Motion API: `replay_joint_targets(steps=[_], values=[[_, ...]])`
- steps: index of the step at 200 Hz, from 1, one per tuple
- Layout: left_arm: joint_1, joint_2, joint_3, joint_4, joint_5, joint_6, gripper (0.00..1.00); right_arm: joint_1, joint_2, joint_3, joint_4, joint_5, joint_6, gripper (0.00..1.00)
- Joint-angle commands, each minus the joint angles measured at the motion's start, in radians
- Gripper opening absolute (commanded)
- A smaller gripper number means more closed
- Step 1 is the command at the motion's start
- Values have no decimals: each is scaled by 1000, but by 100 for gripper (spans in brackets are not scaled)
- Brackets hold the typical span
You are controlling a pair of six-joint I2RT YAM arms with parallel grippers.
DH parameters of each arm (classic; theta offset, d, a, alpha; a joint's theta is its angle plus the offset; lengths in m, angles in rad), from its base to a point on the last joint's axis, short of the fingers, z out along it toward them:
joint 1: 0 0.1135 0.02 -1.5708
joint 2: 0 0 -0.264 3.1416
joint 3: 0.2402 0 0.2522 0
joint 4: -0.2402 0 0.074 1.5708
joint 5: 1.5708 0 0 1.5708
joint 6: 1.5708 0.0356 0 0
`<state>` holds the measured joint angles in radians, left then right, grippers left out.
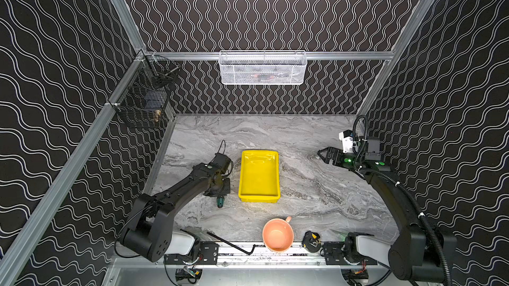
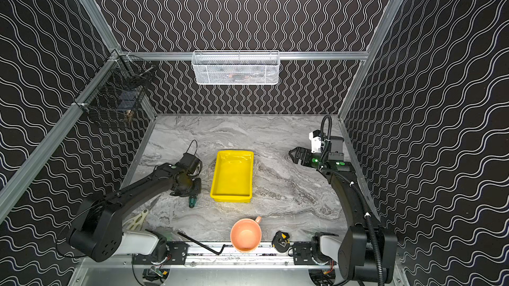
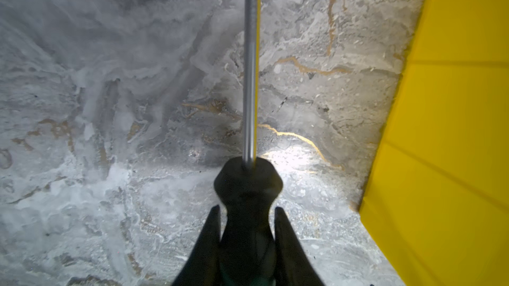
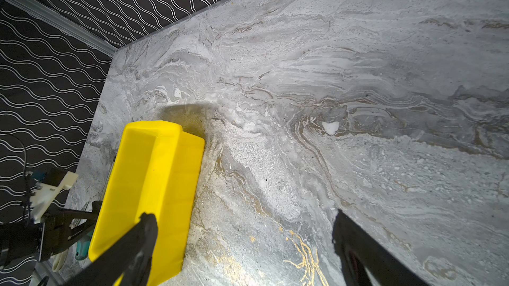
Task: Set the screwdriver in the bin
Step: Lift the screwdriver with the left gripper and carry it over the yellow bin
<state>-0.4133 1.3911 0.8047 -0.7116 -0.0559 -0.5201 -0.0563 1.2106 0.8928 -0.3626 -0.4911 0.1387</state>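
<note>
Beside bin [image 1: 259,198]: left tool [image 3: 246,211] grips screwdriver [image 3: 250,78]; mug [image 1: 277,235] well apart.

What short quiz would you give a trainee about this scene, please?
1. True or false: the screwdriver already lies inside the bin.
2. Pick one: the left gripper is closed on A) the bin's rim, B) the screwdriver's handle, C) nothing.
3. Fill the gap: the right gripper holds nothing and its fingers stand ____.

Key
1. False: it is outside the bin, beside its wall.
2. B: a finger sits on each side of the handle in the left wrist view.
3. Open: they are wide apart over bare table.
</note>
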Motion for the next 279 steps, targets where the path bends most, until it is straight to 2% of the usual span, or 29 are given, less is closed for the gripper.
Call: replay_joint_targets(steps=[1,76,148,224,279], values=[[0,-3,5,-14,8,2,0,-1,-6,3,-5,-9,-11,99],[-13,-103,115,-108,13,-8,0,0,-13,-2,-1,-17,-8,99],[-114,-129,273,-134,29,-53,0,0,-11,2,1,-26,-8,99],[-336,67,420,-40,-7,-49,0,0,-12,5,-5,-28,-11,99],[-421,217,455,29,-7,6,0,0,-14,4,-7,-23,-11,99]])
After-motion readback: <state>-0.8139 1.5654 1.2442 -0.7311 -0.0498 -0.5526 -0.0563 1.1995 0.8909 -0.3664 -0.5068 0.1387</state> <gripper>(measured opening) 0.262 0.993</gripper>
